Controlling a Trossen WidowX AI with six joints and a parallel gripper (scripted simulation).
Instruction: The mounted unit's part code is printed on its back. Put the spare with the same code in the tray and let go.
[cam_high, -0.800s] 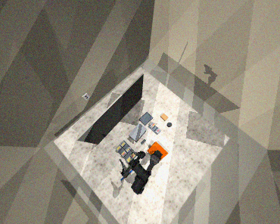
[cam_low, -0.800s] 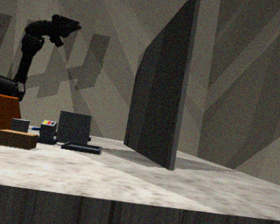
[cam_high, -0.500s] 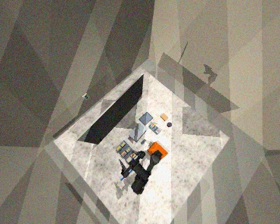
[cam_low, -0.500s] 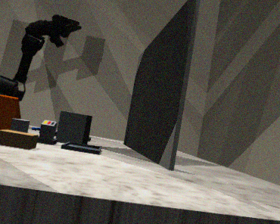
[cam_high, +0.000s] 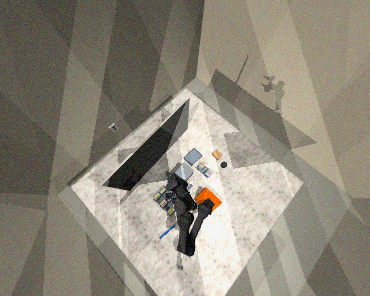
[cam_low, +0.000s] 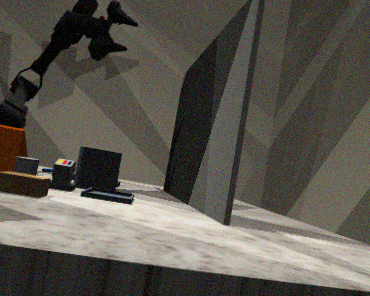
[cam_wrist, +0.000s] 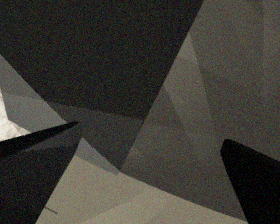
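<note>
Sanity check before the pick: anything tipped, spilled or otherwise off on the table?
Nothing stands out. The mounted unit stands upright on its base, the striped spare sits upright beside it, and the table shows nothing spilled. The gripper is open, empty, raised well above the table.

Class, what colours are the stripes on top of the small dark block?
Yellow and red stripes on the small block, clearest in the exterior view.
</note>
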